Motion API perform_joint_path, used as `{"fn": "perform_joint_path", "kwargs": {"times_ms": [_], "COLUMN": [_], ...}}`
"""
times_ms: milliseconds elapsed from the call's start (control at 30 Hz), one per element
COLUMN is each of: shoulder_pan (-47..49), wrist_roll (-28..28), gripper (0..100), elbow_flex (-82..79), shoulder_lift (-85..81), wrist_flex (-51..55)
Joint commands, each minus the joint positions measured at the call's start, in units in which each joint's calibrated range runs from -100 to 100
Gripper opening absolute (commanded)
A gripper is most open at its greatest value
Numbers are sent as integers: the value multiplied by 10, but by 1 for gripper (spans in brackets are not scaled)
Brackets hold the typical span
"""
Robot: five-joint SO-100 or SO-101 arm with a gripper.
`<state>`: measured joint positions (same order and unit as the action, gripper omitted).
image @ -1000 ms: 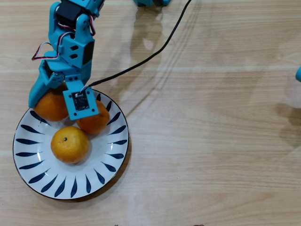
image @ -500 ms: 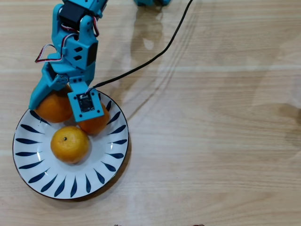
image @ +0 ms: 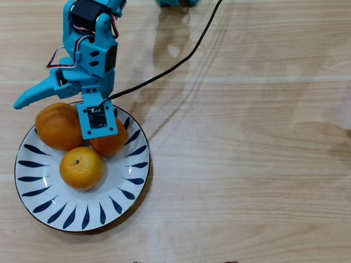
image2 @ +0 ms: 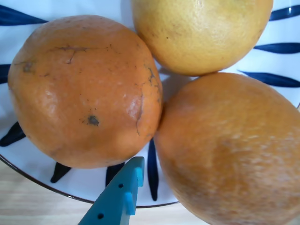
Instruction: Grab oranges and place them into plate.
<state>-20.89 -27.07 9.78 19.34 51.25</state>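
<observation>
The white plate with blue leaf strokes (image: 109,203) lies at the lower left of the overhead view. All three oranges rest on it: the large one (image: 56,127), the small deep orange one (image: 112,143), partly under the wrist, and the yellower one with a stem dot (image: 81,168). My gripper (image: 52,104) hovers over the plate's far rim, open and empty, with one jaw swung out to the left. In the wrist view one blue finger (image2: 125,193) points between the deep orange one (image2: 84,89) and the large one (image2: 234,150). The yellower one (image2: 201,33) lies behind them.
A black cable (image: 181,60) runs from the arm across the wooden table (image: 247,164) toward the top edge. A blue part (image: 175,3) sits at the top edge. The plate's rim (image2: 28,176) shows near the finger in the wrist view.
</observation>
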Motion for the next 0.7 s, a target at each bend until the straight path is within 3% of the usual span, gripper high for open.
{"fn": "perform_joint_path", "kwargs": {"times_ms": [0,133,233,267,333,667], "shoulder_pan": [4,20,41,52,81,202], "wrist_roll": [-3,26,71,87,113,170], "gripper": [51,27,4,1,5,3], "elbow_flex": [7,-62,-153,-192,-279,-735], "shoulder_lift": [-52,-138,-229,-261,-333,-723], "wrist_flex": [11,23,-19,-34,-67,-238]}}
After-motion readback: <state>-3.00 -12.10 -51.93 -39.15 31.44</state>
